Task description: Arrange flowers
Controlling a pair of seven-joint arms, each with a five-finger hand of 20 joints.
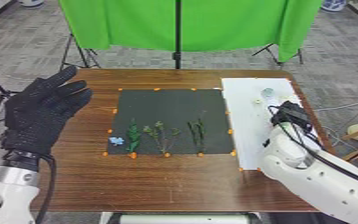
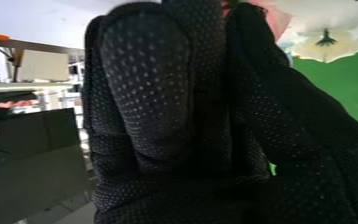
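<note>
The left hand (image 1: pixel 40 112) is open, palm and fingers raised left of the dark mat (image 1: pixel 158 107). Over the right part of the white sheet (image 1: pixel 246 130) is the right hand (image 1: pixel 291 117). In the right wrist view, the thumb and fingers of the right hand (image 2: pixel 149 90) pinch a pink flower (image 2: pixel 278 19), mostly hidden behind them. A cream flower (image 2: pixel 326 44) is near the thumb there. On the mat lie a blue flower (image 1: pixel 116 141), a leafy stem (image 1: pixel 134 137), a branched sprig (image 1: pixel 161 135) and slim green stems (image 1: pixel 198 134). A pale flower (image 1: pixel 257 101) rests on the sheet.
A clear roundish object (image 1: pixel 267 93) stands on the white sheet, just beyond the right hand. Orange markers (image 1: pixel 133 155) line the mat's edges. The brown table (image 1: pixel 158 185) extends around both surfaces, and a green cloth (image 1: pixel 131 25) hangs behind it.
</note>
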